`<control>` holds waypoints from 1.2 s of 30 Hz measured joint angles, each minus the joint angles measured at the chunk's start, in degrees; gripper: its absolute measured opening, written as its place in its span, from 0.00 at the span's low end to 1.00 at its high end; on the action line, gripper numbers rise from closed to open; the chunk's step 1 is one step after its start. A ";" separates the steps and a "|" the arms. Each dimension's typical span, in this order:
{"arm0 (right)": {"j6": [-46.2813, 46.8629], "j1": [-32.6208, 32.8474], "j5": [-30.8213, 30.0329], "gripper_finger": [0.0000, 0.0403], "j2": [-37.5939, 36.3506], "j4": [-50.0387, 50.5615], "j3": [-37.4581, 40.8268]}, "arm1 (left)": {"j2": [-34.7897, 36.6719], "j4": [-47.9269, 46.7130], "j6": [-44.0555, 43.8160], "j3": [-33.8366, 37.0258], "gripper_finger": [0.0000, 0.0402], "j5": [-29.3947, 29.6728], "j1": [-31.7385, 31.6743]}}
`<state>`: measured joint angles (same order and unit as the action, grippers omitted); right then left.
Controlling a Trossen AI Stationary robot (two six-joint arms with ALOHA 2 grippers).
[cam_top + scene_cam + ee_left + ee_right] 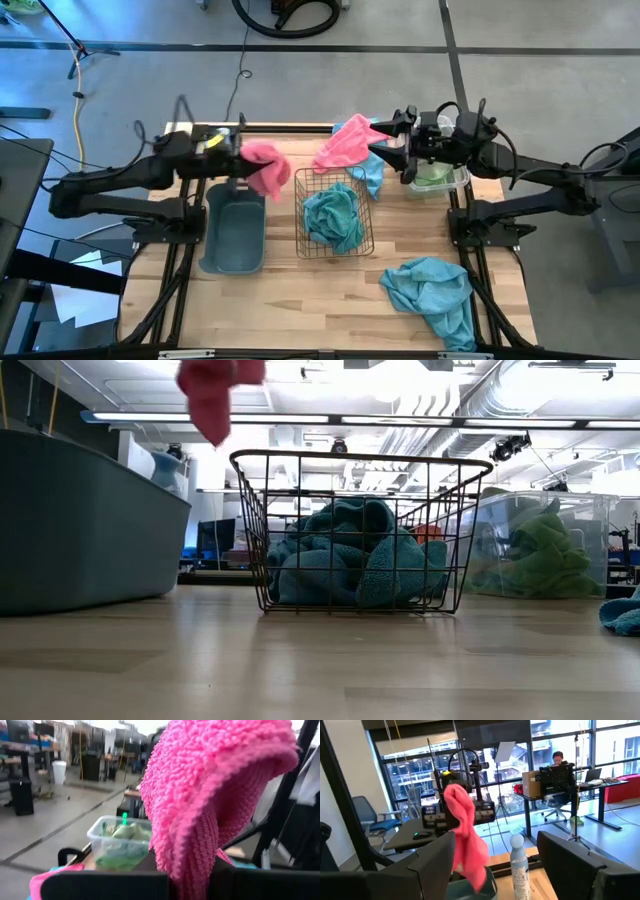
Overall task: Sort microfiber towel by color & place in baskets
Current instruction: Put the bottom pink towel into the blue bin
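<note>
The left tool [243, 158] is shut tight on a pink towel [265, 165]. The towel hangs in the air over the far end of the grey-blue tub [233, 232]. The right tool [385, 137] has its fingers spread wide and holds nothing. It sits up high by the clear bin [440, 182], which has a green towel [540, 555] inside. A teal towel [333, 217] lies in the wire basket [335, 215] in the middle of the table [320, 300]. Another pink towel [345, 148] lies on a blue one [372, 172] behind the basket. One more blue towel [435, 295] lies on the table near the front right corner. A pale bottle [519, 865] stands by the tub.
</note>
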<state>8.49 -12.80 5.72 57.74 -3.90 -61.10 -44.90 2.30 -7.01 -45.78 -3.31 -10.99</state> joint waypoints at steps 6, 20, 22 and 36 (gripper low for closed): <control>-1.82 0.02 -2.56 0.69 0.01 1.68 0.00 | 11.23 -5.21 -3.89 3.39 0.00 -0.23 1.33; 0.65 0.02 -2.60 0.69 0.02 4.19 0.00 | 20.73 -37.37 -16.91 3.41 0.00 -5.23 3.95; 0.64 0.02 -2.79 0.69 0.02 4.15 0.00 | 18.10 -38.06 -16.27 2.97 0.00 -7.17 4.72; 0.67 0.02 -4.09 0.69 0.04 6.37 0.00 | -2.27 -44.98 -5.43 3.19 0.00 -7.61 10.61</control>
<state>9.16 -12.78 1.63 57.78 2.47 -61.10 -47.17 -42.67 -12.44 -42.59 -10.92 -0.39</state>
